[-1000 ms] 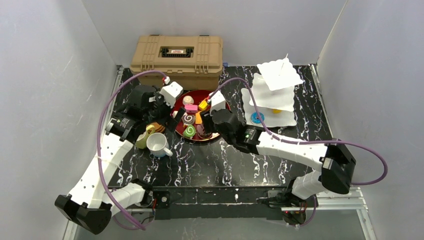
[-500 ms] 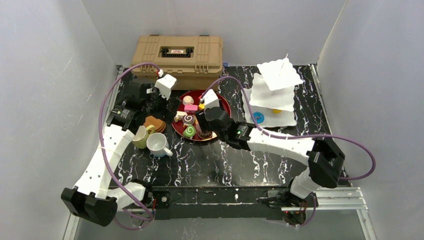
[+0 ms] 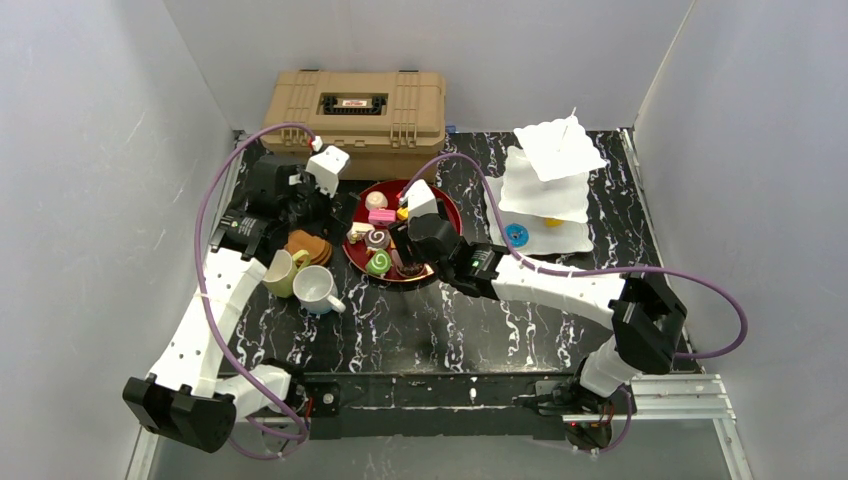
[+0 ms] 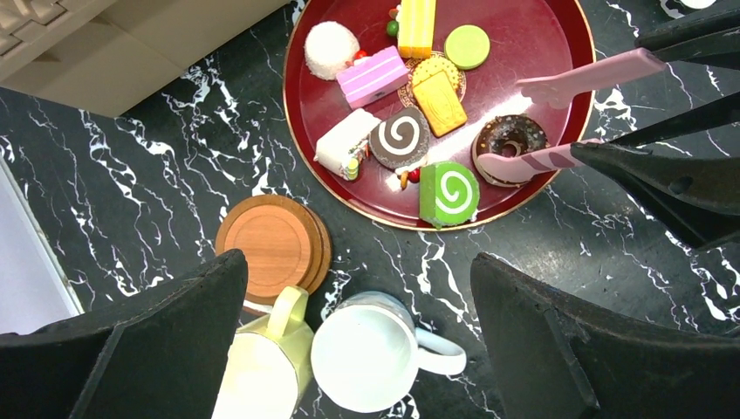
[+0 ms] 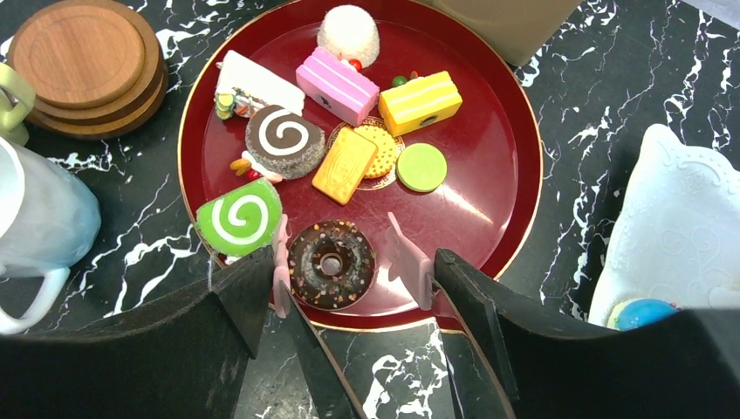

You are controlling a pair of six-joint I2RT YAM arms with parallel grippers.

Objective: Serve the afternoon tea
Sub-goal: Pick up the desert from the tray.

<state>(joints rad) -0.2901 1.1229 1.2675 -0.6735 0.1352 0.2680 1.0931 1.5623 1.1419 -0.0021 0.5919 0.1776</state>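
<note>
The right gripper point(image 5: 347, 264) hangs low over the red tray point(image 5: 493, 183), in the lower middle of the right wrist view. Its two pink fingers point(image 5: 410, 262) stand apart, and the chocolate donut point(image 5: 331, 264) lies between them on the tray. The left finger is at the edge of the donut, while the other finger is a little away from it.

Left of the donut lies a green swirl roll point(image 5: 238, 218) and above it a brown swirl roll point(image 5: 284, 142). A pink cake slice point(image 5: 336, 85) and a yellow cake slice point(image 5: 421, 101) are higher up on the tray.

The left gripper point(image 4: 358, 345) is wide apart and holds nothing. In its view the white mug point(image 4: 366, 358) and the pale yellow mug point(image 4: 262, 367) stand at the bottom, touching each other. The brown coasters point(image 4: 272, 247) are stacked just above them, left of the tray.

In the top view a white tiered stand point(image 3: 550, 180) is at the upper right, and a tan toolbox point(image 3: 353, 108) at the top.
</note>
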